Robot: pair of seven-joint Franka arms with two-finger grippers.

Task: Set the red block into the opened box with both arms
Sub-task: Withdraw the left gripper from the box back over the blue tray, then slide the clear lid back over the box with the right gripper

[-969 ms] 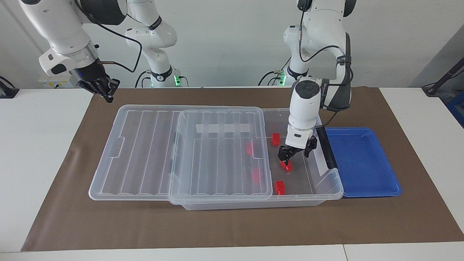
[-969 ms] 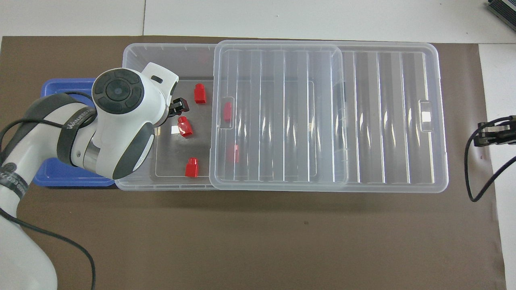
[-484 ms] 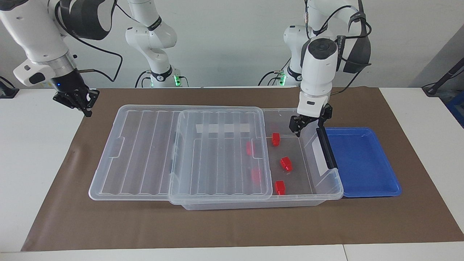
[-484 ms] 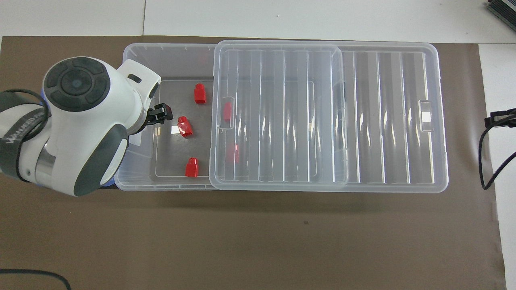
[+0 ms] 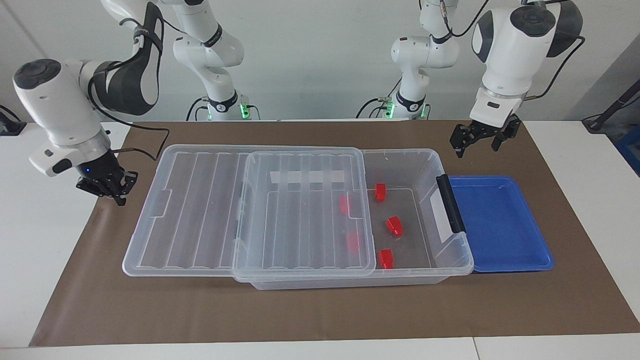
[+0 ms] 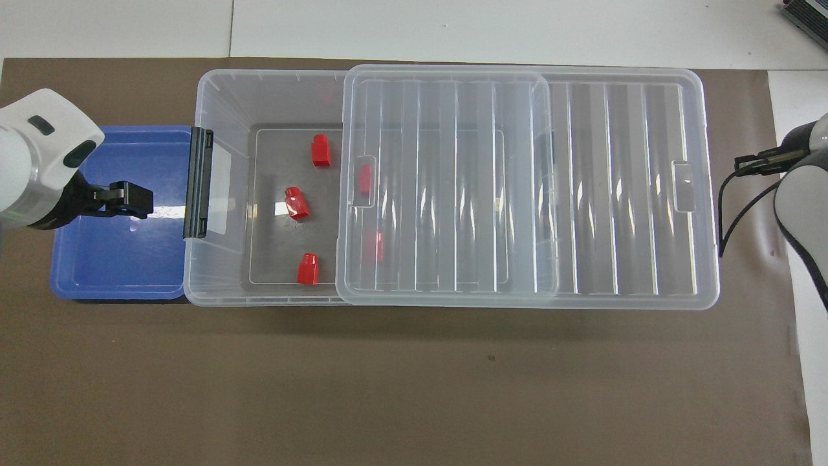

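Note:
The clear box (image 5: 400,151) (image 6: 259,74) lies on the brown mat, with its ribbed lid (image 5: 300,210) (image 6: 517,188) slid toward the right arm's end. Several red blocks lie inside. Three are in the uncovered part: one (image 5: 380,191) (image 6: 320,150), one (image 5: 394,226) (image 6: 297,202) and one (image 5: 385,258) (image 6: 307,269). Two more (image 5: 344,204) (image 6: 365,179) show through the lid. My left gripper (image 5: 477,137) (image 6: 132,199) hangs open and empty over the blue tray. My right gripper (image 5: 112,192) is shut and empty, low over the mat's edge beside the lid's end.
A shallow blue tray (image 5: 500,220) (image 6: 116,259) with nothing in it sits against the box's end at the left arm's side. The box's black handle (image 5: 450,202) (image 6: 198,182) stands at that end. White table borders the brown mat (image 5: 320,310).
My left gripper has lifted out of the box, leaving the middle red block on the floor, and swung over the blue tray. My right gripper has come down lower beside the lid's end.

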